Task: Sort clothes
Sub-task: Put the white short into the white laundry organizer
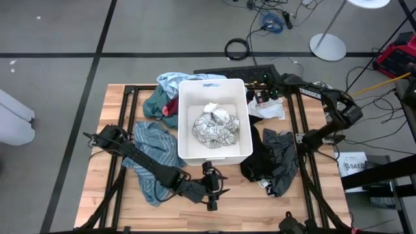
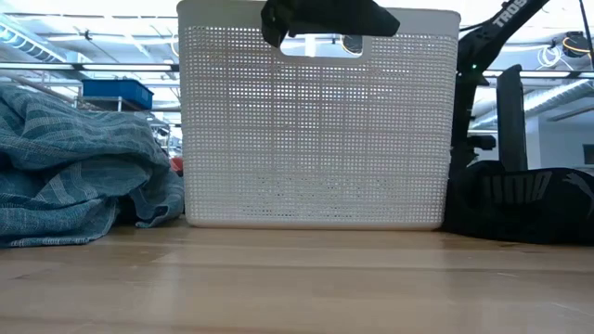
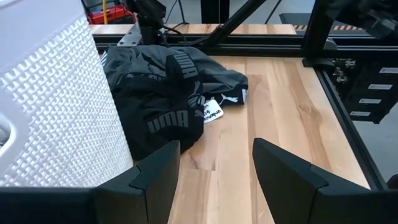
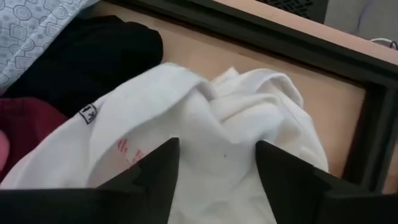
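At 1 o'clock of the bin [image 1: 185, 123], your right end effector [image 4: 217, 163] straddles the white garment [image 4: 249, 106], jaws half open; closing shallow cd slip. Left end effector [image 3: 214, 168] half open, empty.

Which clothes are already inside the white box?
Only the white-grey patterned bundle lies inside the white bin. The teal striped garment and black clothes lie outside on the table.

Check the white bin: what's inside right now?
The white bin holds a white-grey patterned garment with a small white piece on top. Whatever lies beneath them is covered; the rest of the bin floor looks bare.
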